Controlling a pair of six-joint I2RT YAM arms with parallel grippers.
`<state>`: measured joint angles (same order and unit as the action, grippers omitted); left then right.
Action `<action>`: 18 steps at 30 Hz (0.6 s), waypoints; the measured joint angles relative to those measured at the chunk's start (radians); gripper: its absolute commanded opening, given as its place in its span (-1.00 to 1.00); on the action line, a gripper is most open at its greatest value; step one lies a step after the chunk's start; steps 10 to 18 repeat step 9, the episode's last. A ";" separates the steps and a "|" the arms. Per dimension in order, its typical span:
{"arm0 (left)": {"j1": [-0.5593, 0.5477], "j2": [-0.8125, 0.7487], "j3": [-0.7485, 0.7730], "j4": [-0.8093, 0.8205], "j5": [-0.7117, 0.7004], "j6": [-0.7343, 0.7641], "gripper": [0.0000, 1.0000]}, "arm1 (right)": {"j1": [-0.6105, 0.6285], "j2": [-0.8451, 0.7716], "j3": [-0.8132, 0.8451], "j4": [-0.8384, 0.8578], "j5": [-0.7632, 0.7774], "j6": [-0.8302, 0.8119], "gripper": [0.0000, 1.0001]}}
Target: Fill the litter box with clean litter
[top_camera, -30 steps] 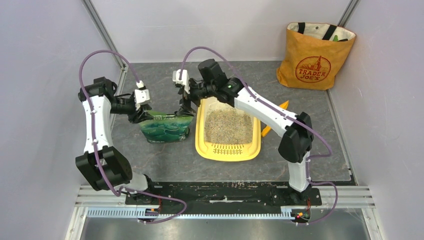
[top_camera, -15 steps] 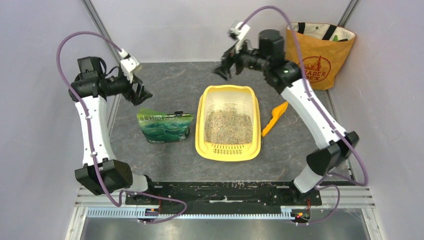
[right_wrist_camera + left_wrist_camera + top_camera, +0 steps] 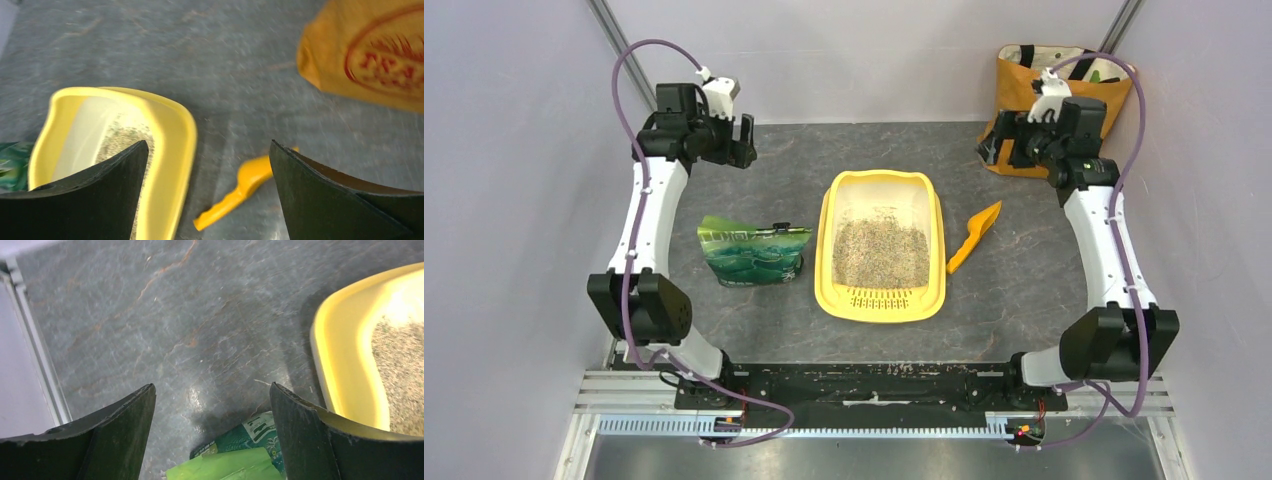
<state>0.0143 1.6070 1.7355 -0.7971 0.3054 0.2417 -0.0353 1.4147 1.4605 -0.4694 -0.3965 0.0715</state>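
Three views, taken in turn.

From above: shows the litter box (image 3: pixel 824 262) flat at the middle of the table (image 3: pixel 1024 300), grate end toward the arm bases, with grey-beige litter (image 3: pixel 879 250) spread over its floor. Places a green bag (image 3: pixel 754 253) near the box's left side, apart from it, and an orange scoop (image 3: pixel 975 236) just beside the right rim. Sets the left claw (image 3: pixel 746 140) high over the far left of the table and the right claw (image 3: pixel 992 148) in front of an orange tote bag (image 3: pixel 1014 75) at the far right. Shows both released, holding nothing, well apart from the box.

Left wrist: looks down through the left claw (image 3: pixel 211 387), fingers wide with nothing between. Catches the green bag (image 3: pixel 235 455) at the bottom edge and the litter box rim (image 3: pixel 345 370) with litter (image 3: pixel 400 370) at the right.

Right wrist, blurred: looks through the right claw (image 3: pixel 209 144), likewise spread and empty. Takes in the litter box (image 3: pixel 175 140) with litter (image 3: pixel 120 135) at lower left, the scoop (image 3: pixel 240 190) below centre, and the tote bag (image 3: pixel 370 50) at upper right.
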 measured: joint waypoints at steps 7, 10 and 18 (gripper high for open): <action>-0.003 0.014 -0.087 0.041 -0.152 -0.097 0.82 | -0.061 0.007 -0.077 -0.047 0.048 0.005 0.94; -0.002 0.014 -0.103 0.045 -0.175 -0.122 0.82 | -0.057 0.014 -0.077 -0.054 0.055 0.004 0.94; -0.002 0.014 -0.103 0.045 -0.175 -0.122 0.82 | -0.057 0.014 -0.077 -0.054 0.055 0.004 0.94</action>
